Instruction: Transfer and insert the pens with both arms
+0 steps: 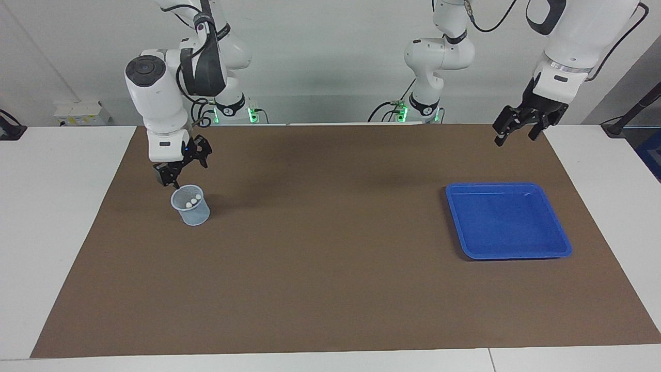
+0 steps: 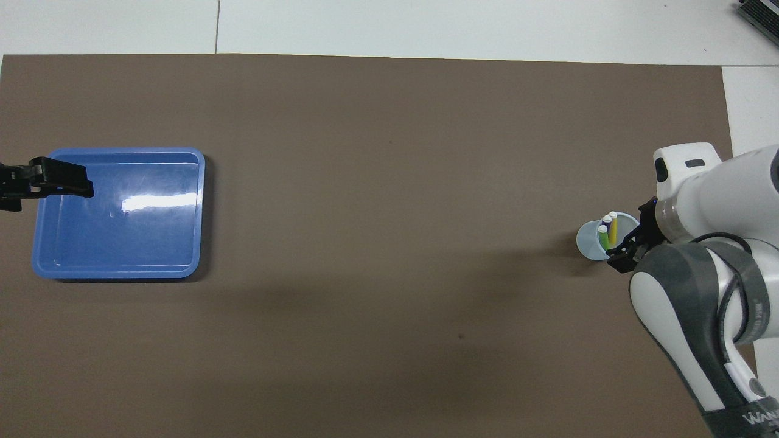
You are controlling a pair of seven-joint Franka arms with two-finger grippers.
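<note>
My right gripper (image 1: 182, 164) hangs just above the rim of the pale blue cup (image 1: 191, 205), on the side of the cup nearer to me, with its fingers spread apart and nothing between them. In the overhead view the same gripper (image 2: 633, 240) shows beside the cup (image 2: 593, 243), clear of the pens.

All three pens stand in that cup, at the right arm's end of the brown mat (image 1: 330, 248). From overhead I can tell them by colour: the yellow pen (image 2: 613, 227), the green pen (image 2: 604, 237) and the purple pen (image 2: 606, 221), leaning together with their pale ends up. In the facing view only their three whitish tips (image 1: 192, 201) show at the cup's mouth.

My left gripper (image 1: 521, 124) waits in the air over the mat's edge at the left arm's end of the table, fingers apart and holding nothing. In the overhead view its black fingers (image 2: 58, 185) cover the edge of the blue tray (image 2: 122, 271).

The blue tray (image 1: 508, 221) lies flat on the mat, well apart from the cup.
</note>
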